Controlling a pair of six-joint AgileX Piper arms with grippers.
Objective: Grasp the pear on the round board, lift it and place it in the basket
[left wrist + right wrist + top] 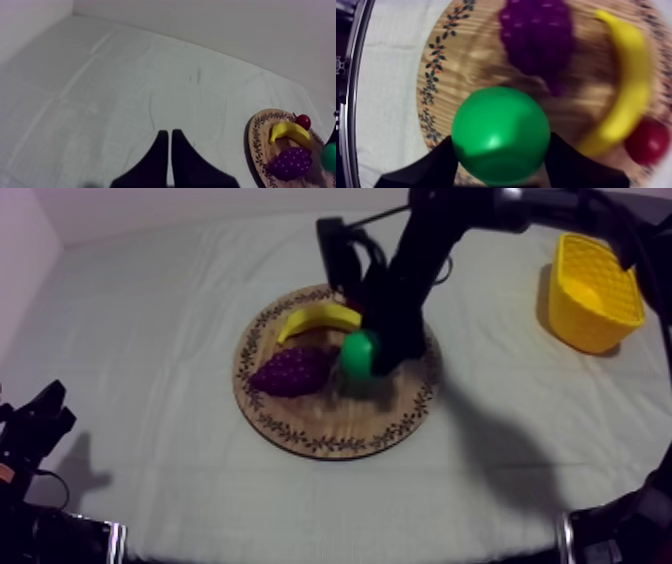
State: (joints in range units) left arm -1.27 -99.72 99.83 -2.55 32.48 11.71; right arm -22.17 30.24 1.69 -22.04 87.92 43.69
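My right tool (501,167) grips the pear (498,132) at the wooden board (335,430)'s middle; my left tool (168,135) is narrow.

My top camera sits high above the bench (150,388) and looks down on it at a slant, far enough off to see the wooden board (340,433) and the yellow basket (580,328). My left wrist camera rides low behind my left claw (167,132) and looks out flat across the bench, with the board off to the right. My right wrist camera looks down on the board from very close, so the pear (500,134) looks huge. All three see the board, the banana (318,319) and the grapes (292,371)
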